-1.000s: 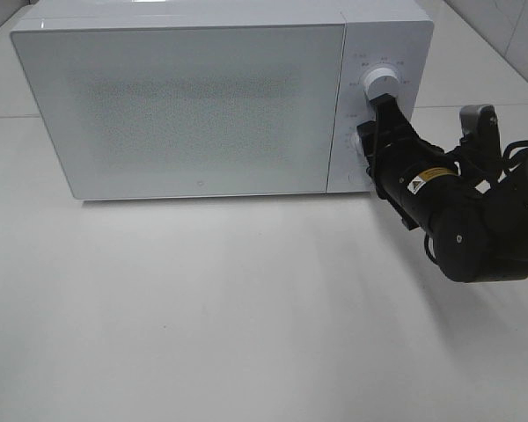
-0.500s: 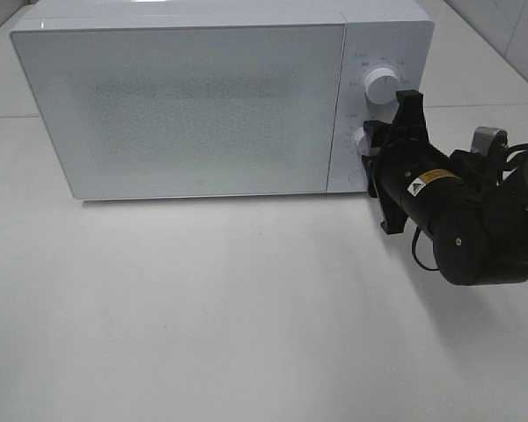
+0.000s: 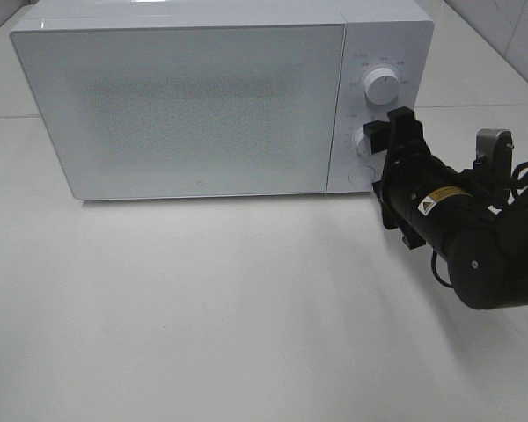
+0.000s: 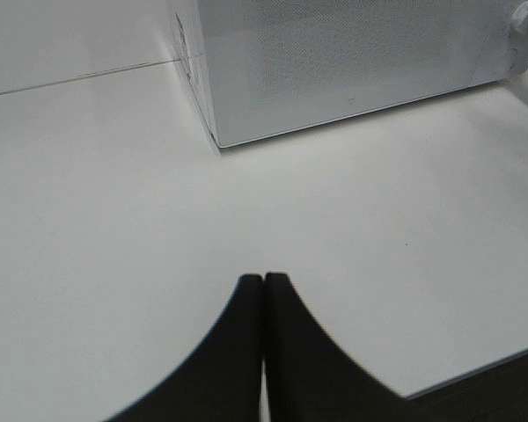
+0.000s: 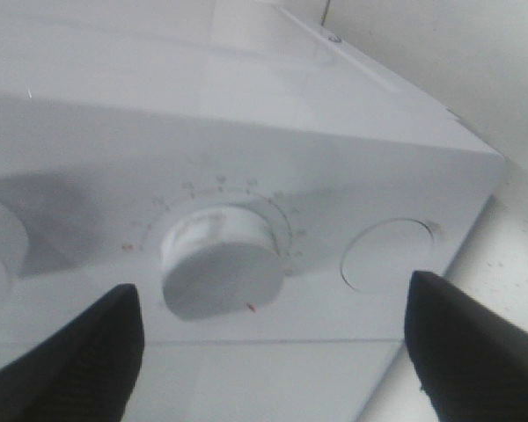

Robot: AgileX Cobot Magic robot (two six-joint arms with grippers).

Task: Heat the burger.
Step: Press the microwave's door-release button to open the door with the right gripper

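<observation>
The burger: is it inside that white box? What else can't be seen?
Burger: in no view; the microwave has its speckled door closed.
Dial markings: too small from the high camera, blurred in the right wrist view.
Lower dial: partly covered by the right hand from the high camera.

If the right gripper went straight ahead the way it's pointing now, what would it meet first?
Most likely the lower knob on the microwave panel, which the open right gripper frames; how near it is I can't tell.
</observation>
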